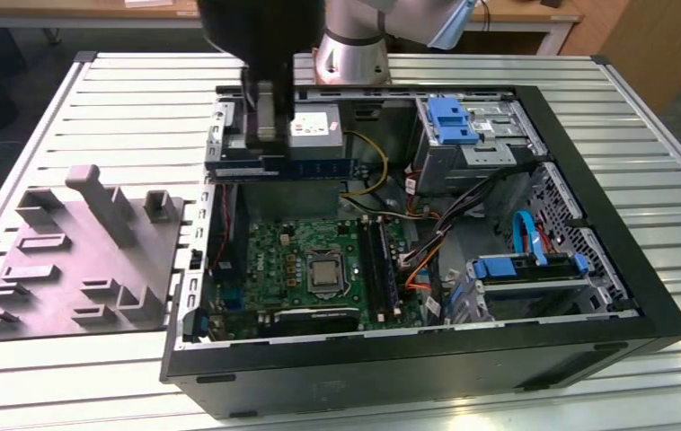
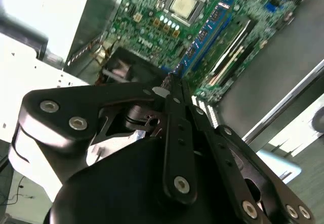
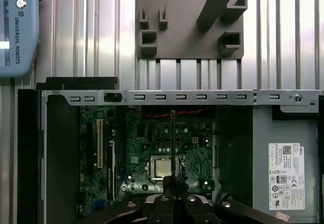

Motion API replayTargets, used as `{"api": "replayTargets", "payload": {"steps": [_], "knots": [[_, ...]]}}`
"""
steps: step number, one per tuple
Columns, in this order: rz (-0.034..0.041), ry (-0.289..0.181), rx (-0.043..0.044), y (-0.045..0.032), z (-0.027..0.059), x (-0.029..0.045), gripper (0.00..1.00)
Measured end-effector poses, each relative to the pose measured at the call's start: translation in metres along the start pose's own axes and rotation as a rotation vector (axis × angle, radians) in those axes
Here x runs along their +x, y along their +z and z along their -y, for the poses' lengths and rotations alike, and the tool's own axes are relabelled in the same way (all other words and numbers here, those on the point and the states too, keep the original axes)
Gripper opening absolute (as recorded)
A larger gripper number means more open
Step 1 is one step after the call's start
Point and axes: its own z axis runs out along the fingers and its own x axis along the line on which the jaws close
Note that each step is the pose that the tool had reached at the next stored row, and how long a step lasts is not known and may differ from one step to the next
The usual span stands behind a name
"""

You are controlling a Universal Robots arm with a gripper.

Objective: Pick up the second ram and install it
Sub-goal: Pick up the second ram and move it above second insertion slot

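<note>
The ram (image 1: pixel 316 167) is up in the air, lying level above the back of the open case (image 1: pixel 610 233). From the socket (image 1: pixel 322 274) it sits at about twelve o'clock in the exterior view. The gripper (image 1: pixel 266 135) is clamped on it near its middle. In the first wrist view the stick shows edge-on, a thin dark line running out from the pinched fingers over the board (image 1: pixel 275 260).

So the pick-up looks done and the install does not. The ram hangs clear of the board, touching nothing below, and there's a gap between it and the slots.

In the second wrist view, one blue stick (image 2: pixel 210 29) is already seated. A bare slot (image 2: pixel 230 57) lies just beside it, at roughly four o'clock from it.

The count: one arm, one gripper, one ram in the grip, one stick seated, one socket, one board, one case. One grey tray (image 1: pixel 53 269) lies at nine o'clock of the case on the slatted table (image 1: pixel 137 90), with no stick visible on it.
</note>
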Motion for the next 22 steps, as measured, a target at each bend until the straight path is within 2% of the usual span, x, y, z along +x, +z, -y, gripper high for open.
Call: {"api": "replayTargets", "payload": {"steps": [5, 10, 18, 22], "knots": [[0.0001, 0.0, -0.0003, -0.0003, 0.0176, -0.0003, 0.11], [0.0, 0.0, -0.0004, 0.0021, 0.0286, -0.0004, 0.11], [-0.0002, 0.0, -0.0061, 0.0155, 0.0491, -0.0003, 0.11], [-0.0002, 0.0, -0.0103, 0.0227, 0.0546, -0.0002, 0.11]]}}
